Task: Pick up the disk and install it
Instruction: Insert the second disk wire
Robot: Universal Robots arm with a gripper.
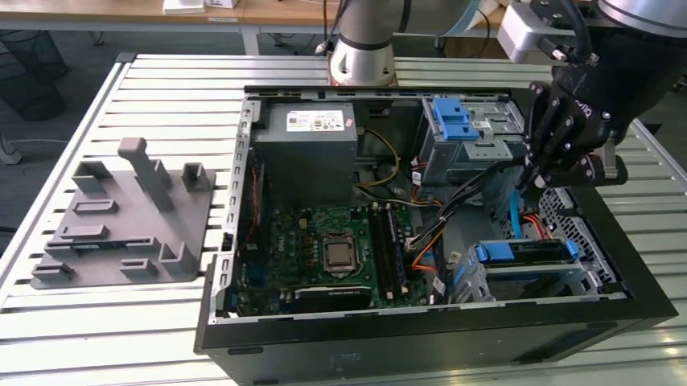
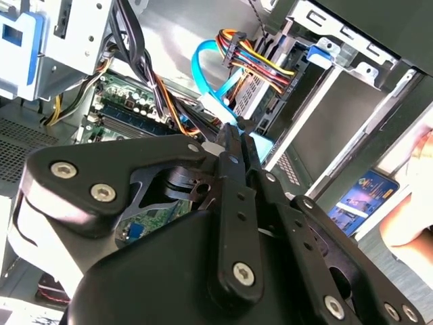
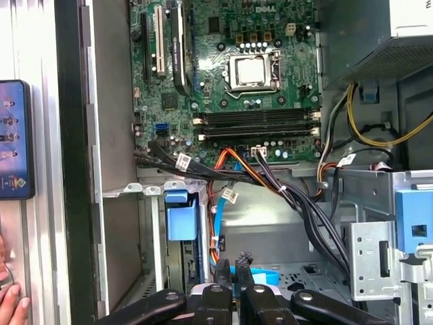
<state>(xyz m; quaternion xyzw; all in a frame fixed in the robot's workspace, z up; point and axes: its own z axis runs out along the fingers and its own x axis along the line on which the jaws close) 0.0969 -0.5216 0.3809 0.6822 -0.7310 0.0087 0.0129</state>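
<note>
The disk (image 1: 523, 252) sits in the lower drive cage at the exterior view's right end of the open computer case, with its blue rail facing up. In the first wrist view I see that blue rail (image 3: 181, 215) inside the cage; the silver face is hidden. My black gripper (image 1: 533, 178) hangs over the case a little behind the cage, above a blue data cable (image 1: 516, 215). In both wrist views its fingers (image 3: 233, 265) (image 2: 237, 132) are almost shut, with the blue cable at their tips.
Bundled cables (image 3: 270, 183) cross between the motherboard (image 1: 333, 249) and the cages. A grey power supply (image 1: 311, 153) and an upper cage with a blue latch (image 1: 456, 121) lie behind. A grey fixture (image 1: 118, 225) stands on the table. A person's hand (image 3: 10, 298) rests beside a blue device (image 3: 13, 139).
</note>
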